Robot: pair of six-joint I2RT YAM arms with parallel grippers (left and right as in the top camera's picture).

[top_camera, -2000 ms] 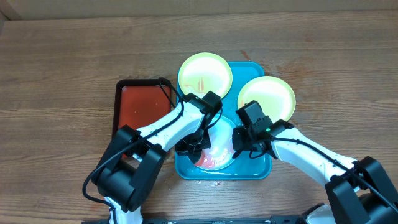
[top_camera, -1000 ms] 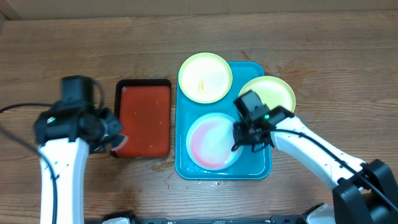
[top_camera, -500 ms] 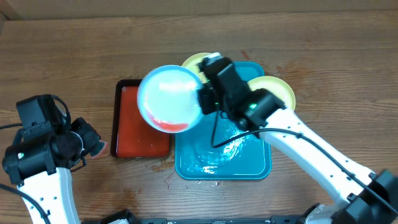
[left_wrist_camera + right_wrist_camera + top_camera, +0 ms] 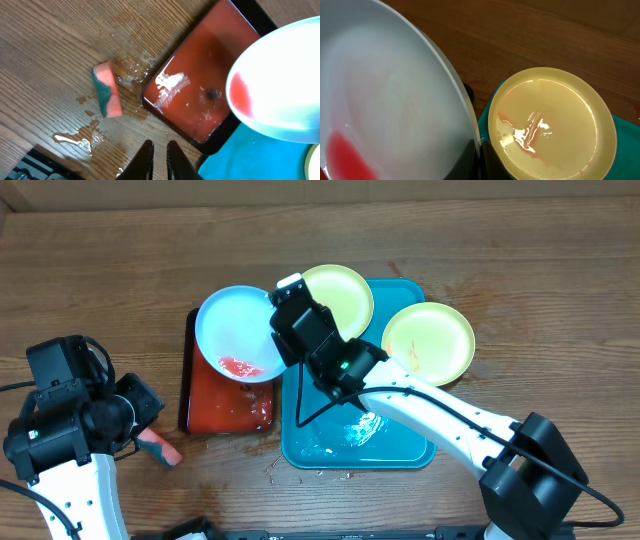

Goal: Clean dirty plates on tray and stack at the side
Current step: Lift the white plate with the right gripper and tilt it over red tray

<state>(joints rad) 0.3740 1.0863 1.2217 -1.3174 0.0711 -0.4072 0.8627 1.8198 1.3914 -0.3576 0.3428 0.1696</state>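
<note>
My right gripper (image 4: 278, 332) is shut on the rim of a whitish plate (image 4: 235, 325), holding it tilted over the black-rimmed tray. Red liquid pools at the plate's low edge (image 4: 240, 95). The right wrist view shows the fingers (image 4: 490, 162) pinching that rim, with the plate (image 4: 385, 100) filling the left side. Two yellow-green plates rest on the turquoise tray (image 4: 400, 435): one (image 4: 342, 298) at its back left, one (image 4: 428, 340) over its right rim. My left gripper (image 4: 159, 144) hovers over wet table, jaws nearly together and empty.
A pink-and-green sponge (image 4: 106, 90) lies on the wet wood left of the black-rimmed tray (image 4: 225, 395), whose red inside holds liquid. The sponge (image 4: 160, 450) is just in front of my left gripper (image 4: 148, 405). Water glistens on the turquoise tray.
The right arm has swung the whitish plate higher and left, tipping it over the black-rimmed tray. The sponge has left my left gripper and now lies on the table.
</note>
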